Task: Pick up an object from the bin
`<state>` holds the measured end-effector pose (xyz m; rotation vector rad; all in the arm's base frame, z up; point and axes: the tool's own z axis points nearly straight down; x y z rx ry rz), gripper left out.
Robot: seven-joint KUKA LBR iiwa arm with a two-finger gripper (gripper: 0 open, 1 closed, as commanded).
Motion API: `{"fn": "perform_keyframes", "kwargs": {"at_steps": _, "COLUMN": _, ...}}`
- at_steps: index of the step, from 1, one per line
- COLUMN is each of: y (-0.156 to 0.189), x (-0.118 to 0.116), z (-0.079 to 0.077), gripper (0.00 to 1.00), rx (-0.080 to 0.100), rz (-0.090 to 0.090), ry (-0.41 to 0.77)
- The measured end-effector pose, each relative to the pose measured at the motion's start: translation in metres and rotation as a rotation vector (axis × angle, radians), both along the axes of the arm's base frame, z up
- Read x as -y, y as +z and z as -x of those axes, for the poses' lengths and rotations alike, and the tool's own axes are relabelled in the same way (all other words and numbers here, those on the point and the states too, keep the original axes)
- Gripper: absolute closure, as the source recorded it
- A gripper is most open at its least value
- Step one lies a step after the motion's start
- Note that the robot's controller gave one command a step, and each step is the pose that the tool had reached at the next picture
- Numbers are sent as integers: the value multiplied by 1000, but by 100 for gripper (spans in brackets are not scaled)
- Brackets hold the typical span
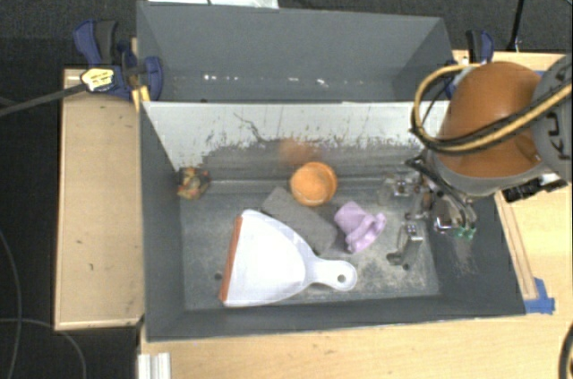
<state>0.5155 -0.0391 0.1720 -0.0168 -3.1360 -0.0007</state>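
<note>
Purple lump [359,226] right of centre looks soft and light, best pinched mid-body; whether the gripper [405,245] beside it is spread, I cannot tell.

Overhead light falls on a grey metal bin [166,234]. Its sloping far wall [269,128] catches strong glare and reads almost white, with a row of tiny bright glints along the fold above it. A white dustpan [264,261] near the front is very bright, with little surface detail. An orange cup [313,184] throws a faint orange reflection on the wall behind it. At right, the arm's orange cover [488,122] has a soft highlight on top and shades the bin floor beneath. The surrounding floor is dark.
</note>
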Motion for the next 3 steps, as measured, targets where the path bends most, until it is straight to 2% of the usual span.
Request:
{"fn": "perform_keyframes", "kwargs": {"at_steps": 1, "y": 5, "x": 0, "z": -2, "gripper": 0, "rx": 8, "rz": 1, "ry": 1}}
{"fn": "perform_keyframes", "kwargs": {"at_steps": 2, "y": -63, "x": -42, "z": -35, "gripper": 100, "rx": 8, "rz": 0, "ry": -53}}
{"fn": "perform_keyframes", "kwargs": {"at_steps": 3, "y": -63, "x": -42, "z": -35, "gripper": 100, "rx": 8, "rz": 0, "ry": -52}}
